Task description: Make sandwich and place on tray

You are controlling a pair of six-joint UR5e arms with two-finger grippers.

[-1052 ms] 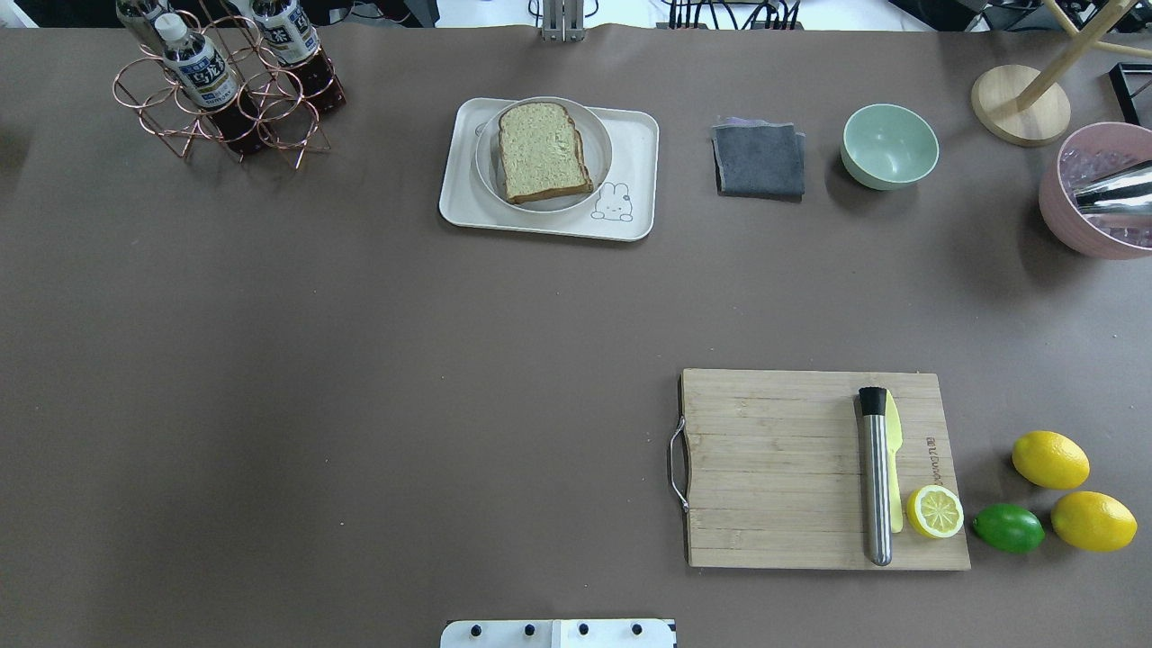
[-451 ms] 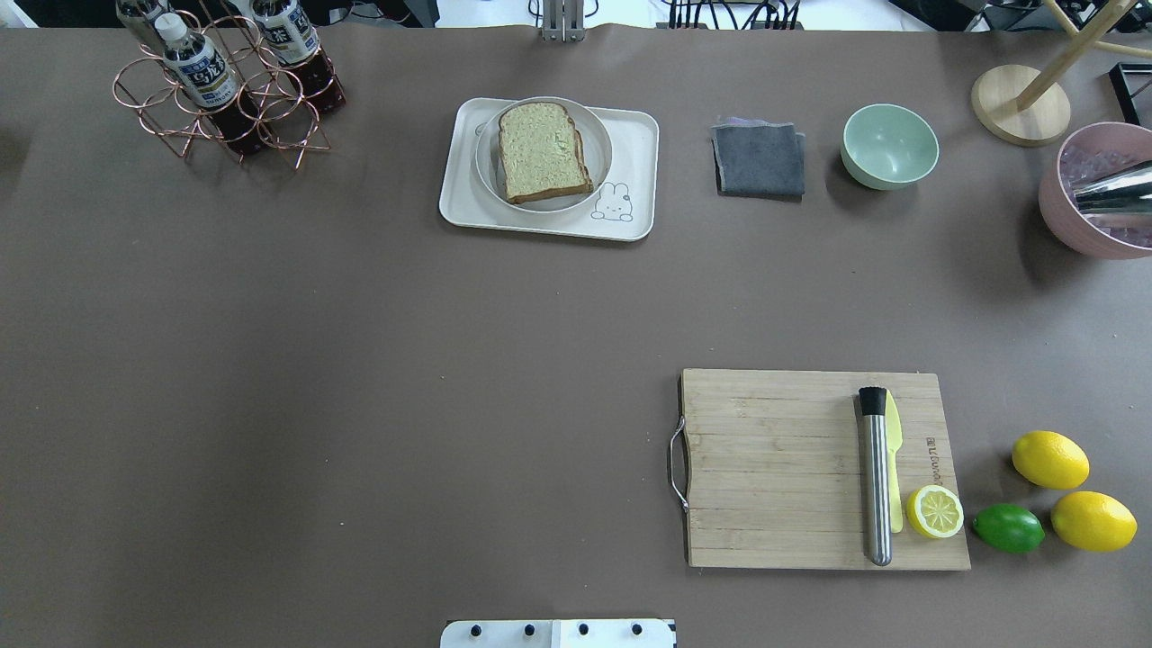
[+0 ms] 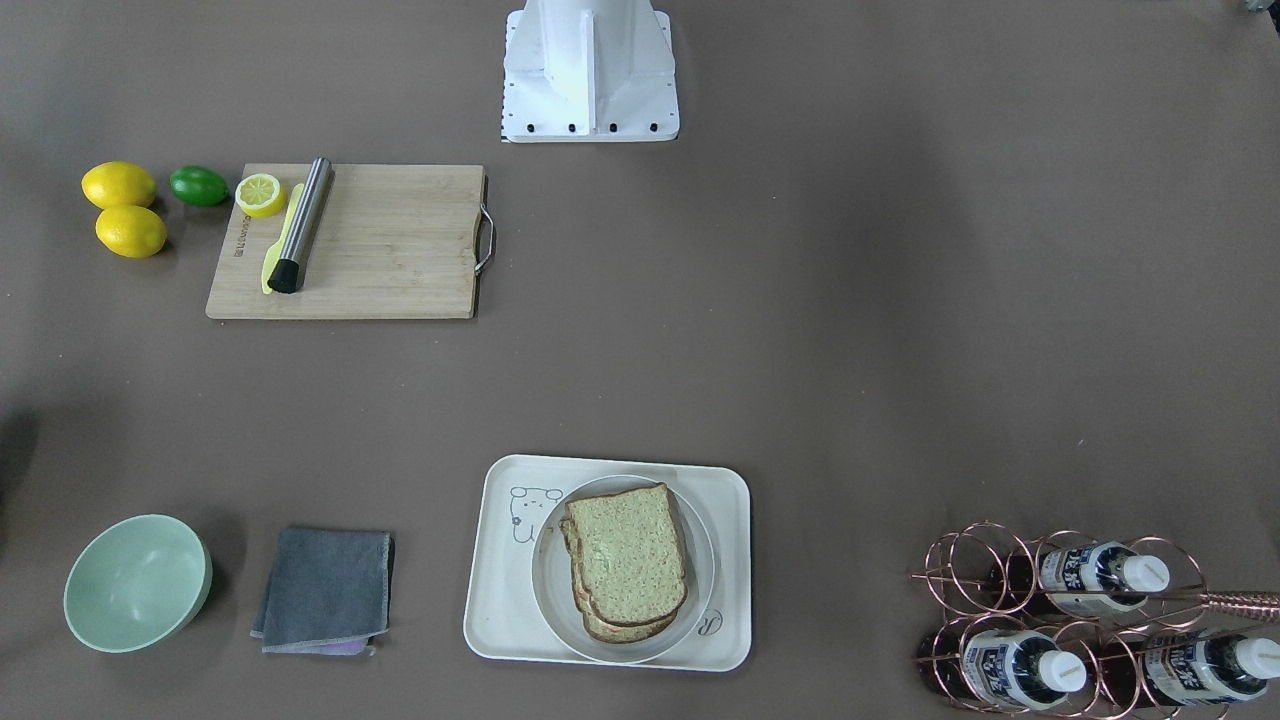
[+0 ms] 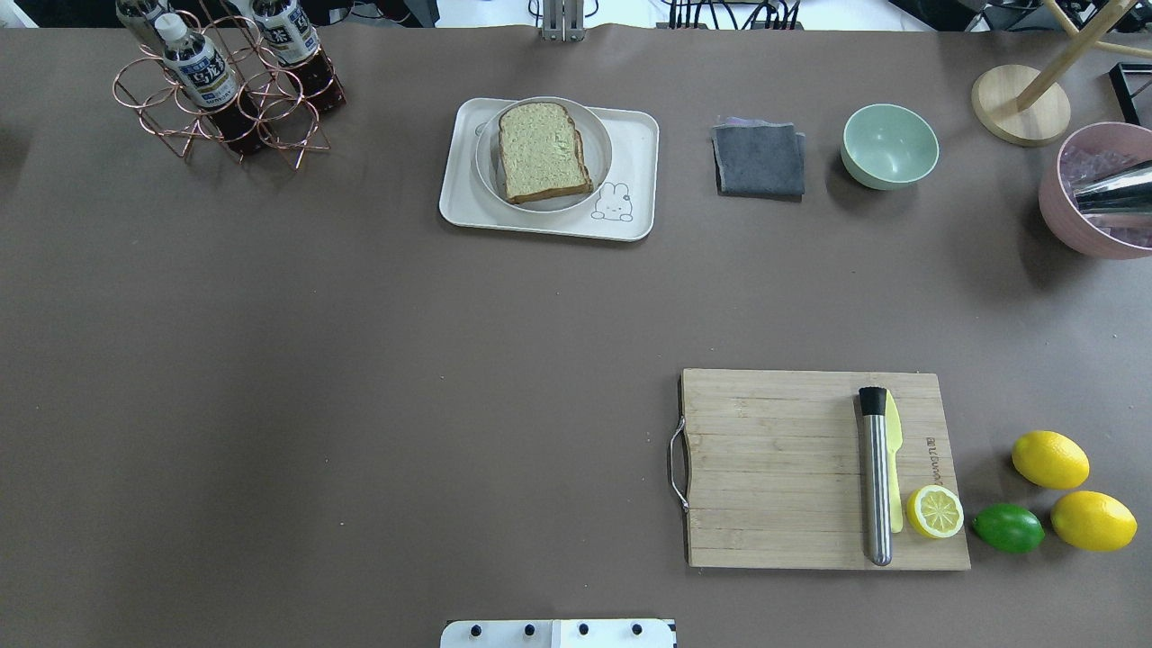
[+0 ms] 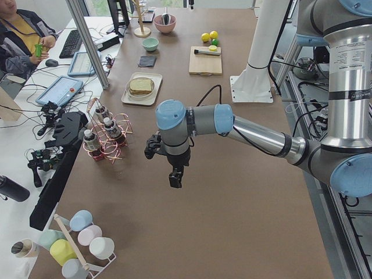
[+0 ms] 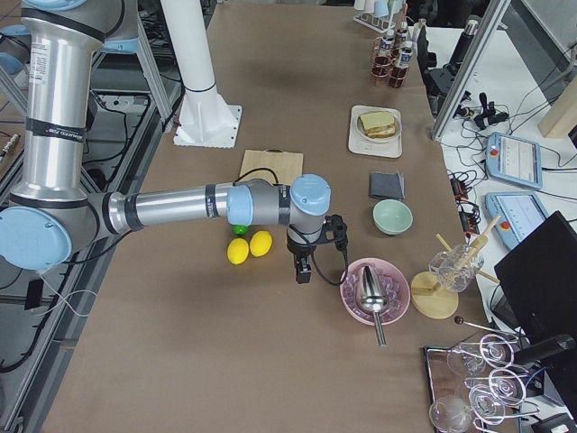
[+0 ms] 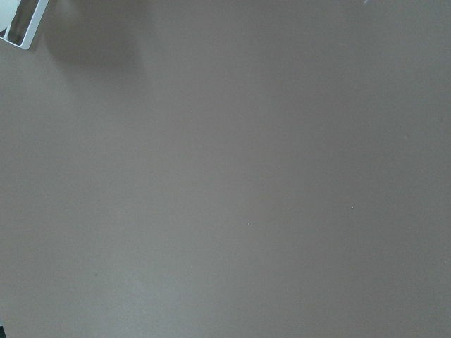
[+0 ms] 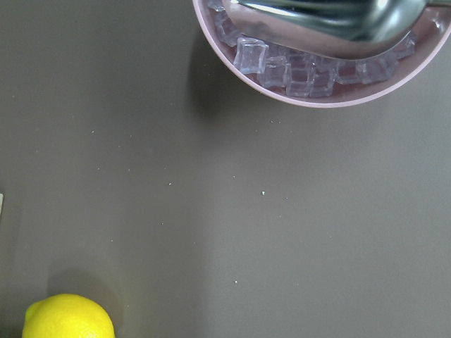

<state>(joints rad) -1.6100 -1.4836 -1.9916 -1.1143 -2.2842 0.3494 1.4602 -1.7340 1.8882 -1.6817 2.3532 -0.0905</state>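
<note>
Overhead exterior shows the sandwich (image 4: pixel 543 151), probably soft, light and best pinched across its crusts, on a plate (image 4: pixel 599 142) on the tray (image 4: pixel 639 155), well apart from the left gripper (image 5: pixel 175 179) and right gripper (image 6: pixel 304 271), whose jaw state cannot be told.

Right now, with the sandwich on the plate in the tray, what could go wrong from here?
The slices of the sandwich sit staggered in the front-facing view; a nudge to the plate or tray might slide the top one off.
The right gripper hangs close to the pink bowl of ice; a careless swing could clip it.
The left gripper hangs well away from the bottle rack, less of a hazard.
</note>
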